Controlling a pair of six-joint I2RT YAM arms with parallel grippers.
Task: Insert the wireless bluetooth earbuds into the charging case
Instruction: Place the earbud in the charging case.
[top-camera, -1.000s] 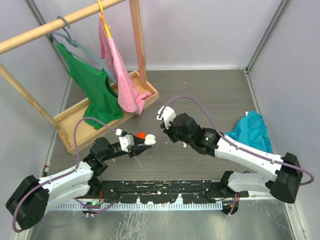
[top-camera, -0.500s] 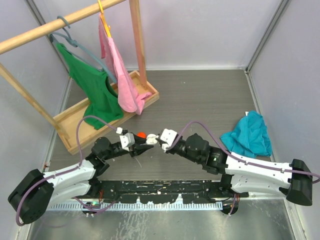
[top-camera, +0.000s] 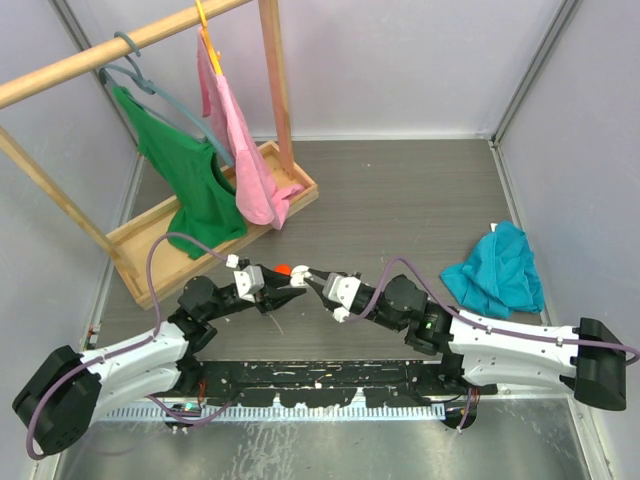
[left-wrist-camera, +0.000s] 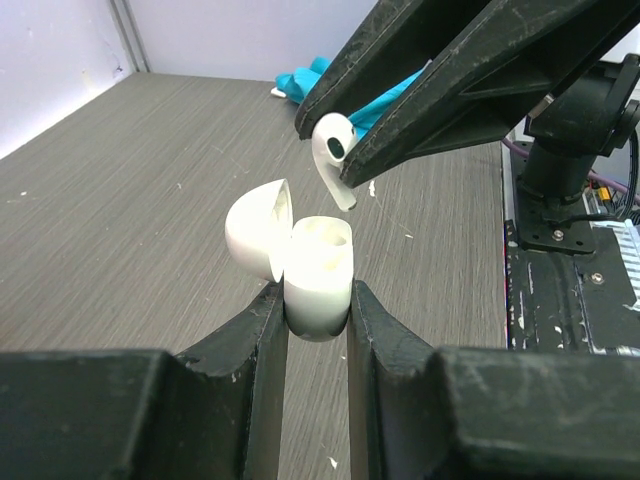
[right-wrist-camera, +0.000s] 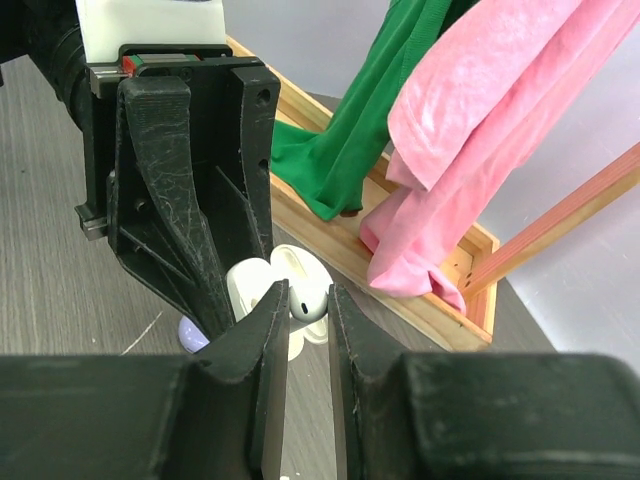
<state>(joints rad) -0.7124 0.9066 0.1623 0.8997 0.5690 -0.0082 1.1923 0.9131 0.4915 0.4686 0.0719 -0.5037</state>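
Observation:
My left gripper (left-wrist-camera: 317, 296) is shut on the white charging case (left-wrist-camera: 319, 268), which it holds upright above the table with its lid (left-wrist-camera: 258, 228) flipped open to the left. Just above the case's open top hangs a white earbud (left-wrist-camera: 333, 150), stem pointing down, with my right gripper (right-wrist-camera: 303, 300) shut on it (right-wrist-camera: 304, 297). In the top view the two grippers (top-camera: 291, 287) (top-camera: 311, 282) meet tip to tip at the middle front of the table. The earbud's stem is close over the case but apart from it.
A wooden rack (top-camera: 273, 42) with a green shirt (top-camera: 195, 180) and a pink garment (top-camera: 245, 150) stands at the back left. A teal cloth (top-camera: 495, 270) lies at the right. A small red object (top-camera: 283, 269) and a lilac object (right-wrist-camera: 192, 336) lie by the left gripper.
My right arm has swung up and left from the table's middle, bringing the earbud right over the open case. The left gripper has held the case almost still.

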